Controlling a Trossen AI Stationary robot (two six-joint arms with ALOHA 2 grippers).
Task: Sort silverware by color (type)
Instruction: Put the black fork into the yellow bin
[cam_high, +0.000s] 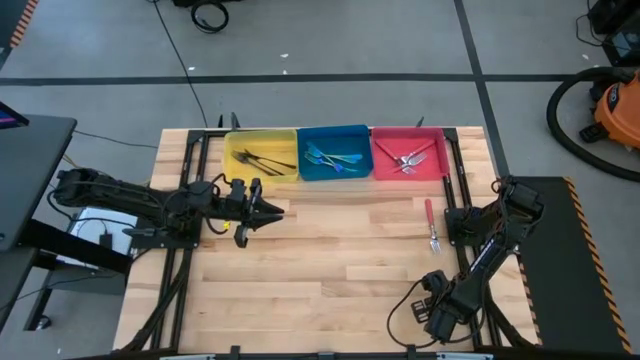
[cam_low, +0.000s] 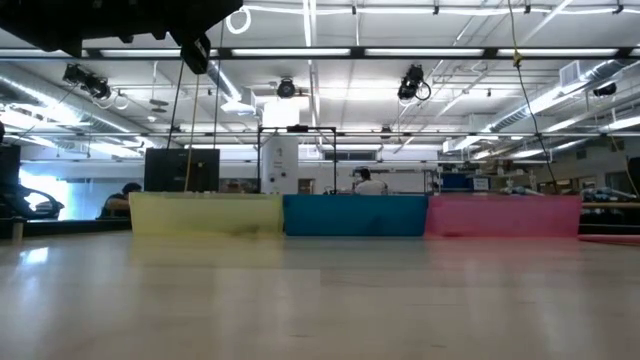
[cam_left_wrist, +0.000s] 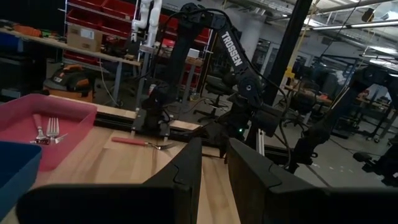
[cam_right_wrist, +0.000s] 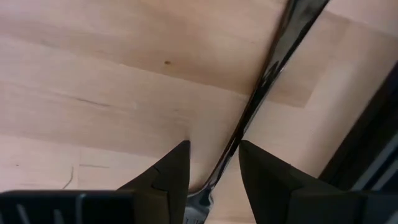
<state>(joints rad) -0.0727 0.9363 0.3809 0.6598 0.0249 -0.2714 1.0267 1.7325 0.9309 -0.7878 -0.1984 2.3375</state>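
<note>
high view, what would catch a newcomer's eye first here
Three bright bins in a row at the table's far edge: yellow bin with dark forks, blue bin with blue ones, pink bin with red-handled ones. One red-handled fork lies alone on the wood near the right arm's base.
</note>
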